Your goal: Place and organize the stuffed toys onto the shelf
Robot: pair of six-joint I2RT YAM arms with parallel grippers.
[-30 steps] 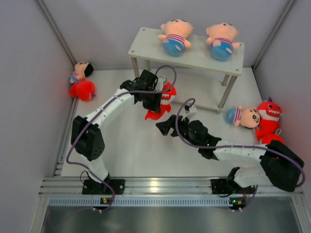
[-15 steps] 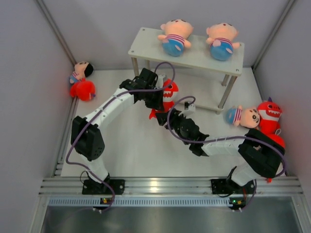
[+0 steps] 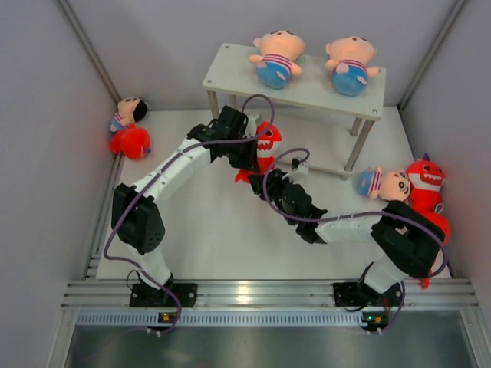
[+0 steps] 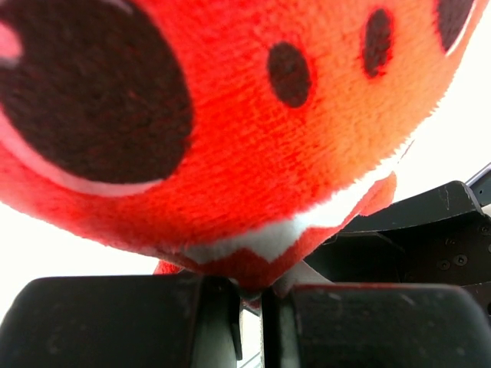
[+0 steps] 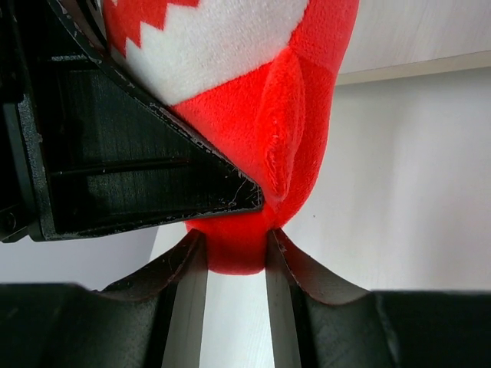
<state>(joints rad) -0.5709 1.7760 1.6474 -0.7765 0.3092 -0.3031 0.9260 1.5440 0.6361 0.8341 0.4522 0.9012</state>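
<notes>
top view from above, wrist views both close on shark

Tightest spot is in front of the shelf, at its left end. Your left gripper and right gripper both pinch the red shark there. Both arms cross the middle floor, and the left front leg stands just behind.

Top board: left end bare. The left shelf doll and right shelf doll fill the centre and right.

Lower board: open from the right side.

Left wall: wall doll against a red toy.

Right wall: floor doll and second shark, close to your right arm's elbow.

Near-left floor is open.
</notes>
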